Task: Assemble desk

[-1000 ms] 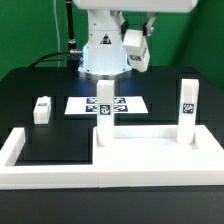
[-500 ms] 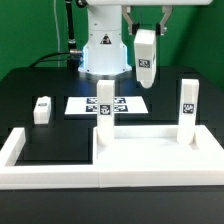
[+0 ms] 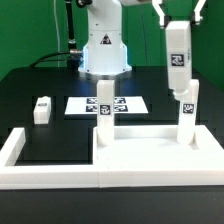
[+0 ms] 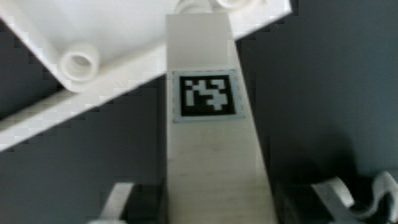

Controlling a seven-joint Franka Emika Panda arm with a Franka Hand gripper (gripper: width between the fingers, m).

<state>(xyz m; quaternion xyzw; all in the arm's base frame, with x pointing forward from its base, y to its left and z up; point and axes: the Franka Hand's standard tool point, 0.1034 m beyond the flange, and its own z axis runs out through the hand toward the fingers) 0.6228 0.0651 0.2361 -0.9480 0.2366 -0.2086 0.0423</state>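
The white tabletop [image 3: 150, 150] lies at the front of the table with two legs standing on it, one at its back left corner [image 3: 104, 112] and one at its back right corner [image 3: 187, 120]. My gripper [image 3: 178, 22] is shut on a third leg [image 3: 177, 60], which hangs upright with its lower tip below the top of the right standing leg and overlapping its upper left part in the exterior view. A loose leg [image 3: 41, 108] lies on the black table at the exterior view's left. In the wrist view the held leg [image 4: 206, 95] runs away from between my fingers [image 4: 116, 200], toward the tabletop [image 4: 107, 30] and its round socket [image 4: 80, 65].
A low white border wall [image 3: 15, 150] runs along the front and left of the work area. The marker board [image 3: 80, 104] lies flat behind the tabletop, before the robot base [image 3: 103, 50].
My gripper has carried the held leg from above the marker board toward the exterior view's right, and the leg now hangs upright partly overlapping the right standing leg in that view.
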